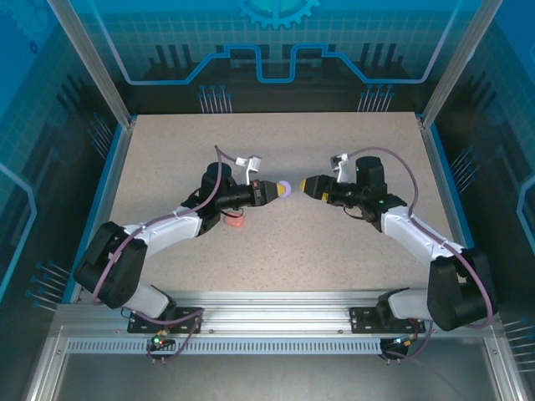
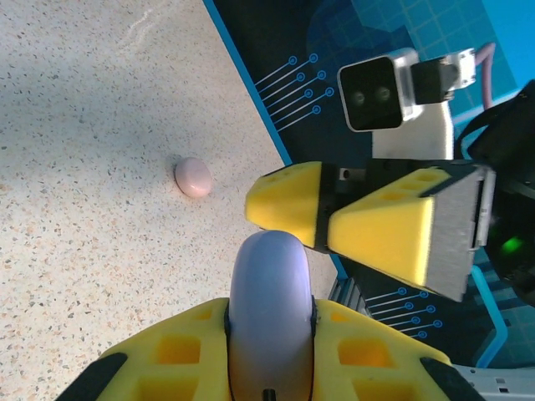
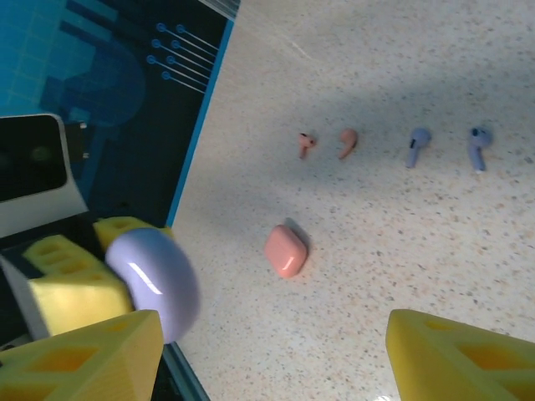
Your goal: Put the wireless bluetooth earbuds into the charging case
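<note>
— Where are the buds, can you see them?

— Loose on the counter (image 3: 401, 276), in a row. The red-orange earbuds (image 3: 348, 142) lie side by side. The purple earbuds (image 3: 417, 146) come next along, with a small gap between the two pairs. All four are lying out in the open.

— And the cases?

— A salmon case (image 3: 286, 251) lies closed on the counter, near the red-orange ones but apart from them. From above it sits just beside the left arm (image 1: 167, 230). A pale pinkish case (image 2: 193, 177) lies by itself near the counter's blue edge. The lilac case (image 2: 269, 292) is up off the counter, in the air between the two arms.

— Who's got the lilac one?

— The left jaws are clenched on it. There's a yellow finger (image 2: 175, 351) on each side, and its rounded end pokes out in front.

— What about the right arm (image 1: 410, 225)?

— The right jaws are released, spread wide with nothing between them. They're nose to nose with the left jaws over the middle of the counter. One right finger (image 2: 288, 205) hangs just beyond the lilac case's rounded end. I can't tell from here whether it touches.
</note>
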